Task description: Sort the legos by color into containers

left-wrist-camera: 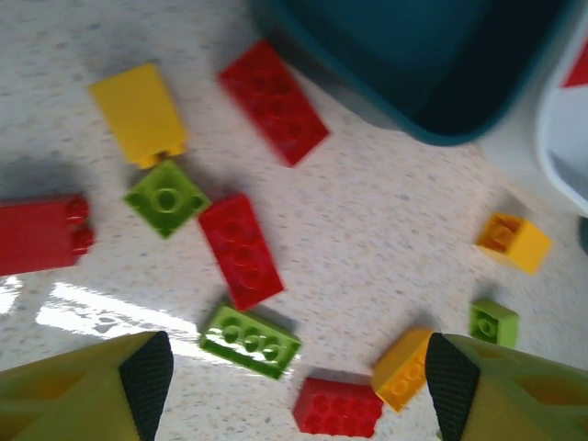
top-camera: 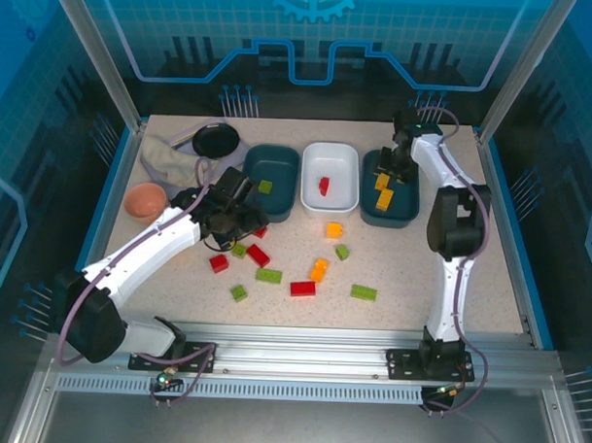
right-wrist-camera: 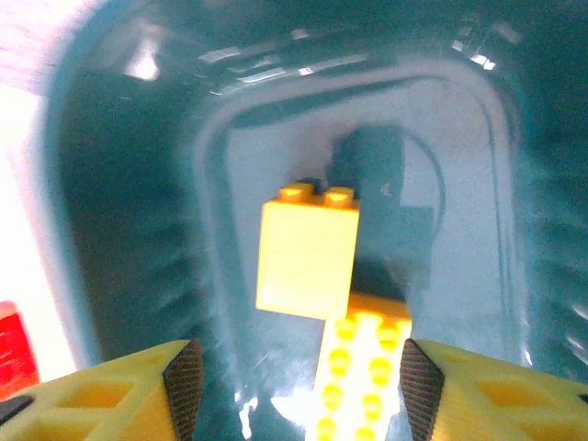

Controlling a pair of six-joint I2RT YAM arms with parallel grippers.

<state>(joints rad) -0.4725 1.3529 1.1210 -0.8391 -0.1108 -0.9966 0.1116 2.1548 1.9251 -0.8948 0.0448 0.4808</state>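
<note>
White right arm (top-camera: pixel 442 170) over teal tub (top-camera: pixel 403 210) (pincer (right-wrist-camera: pixel 294 381) wide)

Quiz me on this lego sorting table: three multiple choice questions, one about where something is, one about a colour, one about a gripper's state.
1. The white tub stands: A in the middle of the tub row, B at its left end, C at its right end.
2. The brick in the left teal tub is: A red, B orange-yellow, C green.
3. The left gripper is: A shut on a red brick, B shut on a green brick, C open.
Answers: 1 A, a teal tub flanks it on each side; 2 C, one green piece lies there; 3 C, its fingers stand wide apart above loose bricks.
</note>
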